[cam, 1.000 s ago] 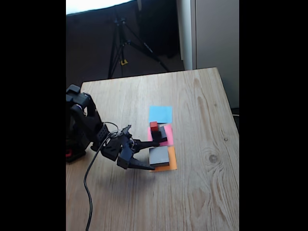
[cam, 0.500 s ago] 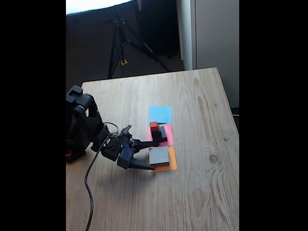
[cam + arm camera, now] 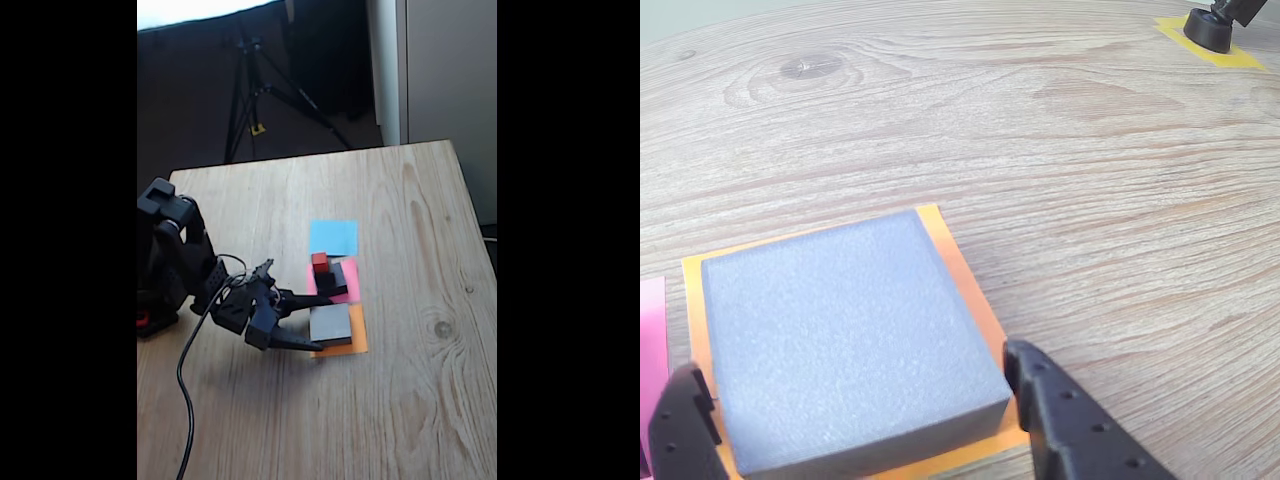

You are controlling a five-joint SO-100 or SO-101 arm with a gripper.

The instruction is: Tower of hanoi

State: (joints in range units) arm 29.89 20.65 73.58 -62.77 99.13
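Over the last second the hand (image 3: 306,322) has stayed almost still, fingers spread either side of the large grey block (image 3: 845,345) on its orange square (image 3: 970,300); block unmoved.

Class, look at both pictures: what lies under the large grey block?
An orange paper square lies under the large grey block, its edges peeking out around it. The middle of the paper is covered.
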